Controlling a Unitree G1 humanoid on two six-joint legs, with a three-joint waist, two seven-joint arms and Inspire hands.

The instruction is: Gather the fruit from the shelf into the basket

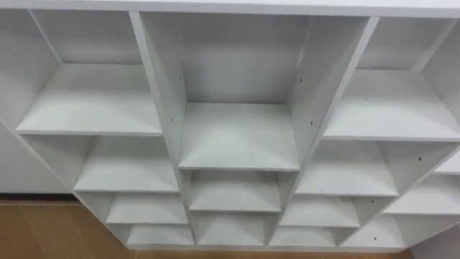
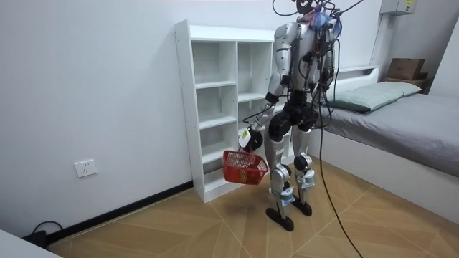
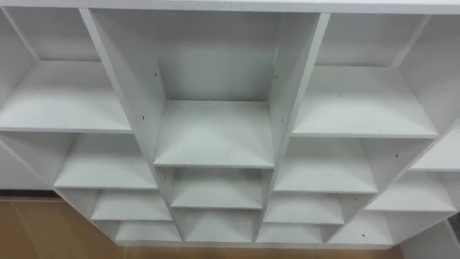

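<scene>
The white closet (image 1: 237, 137) is standing close before you, and with your left hand (image 2: 247, 137) clenching the red basket (image 2: 244, 168) at centre frame, you're risking swinging it into that closet.

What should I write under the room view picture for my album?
Robot stands facing white shelves, a red basket hanging from its left hand, a bed nearby.

Eyes near closet (image 1: 237, 137); room camera afar.
</scene>
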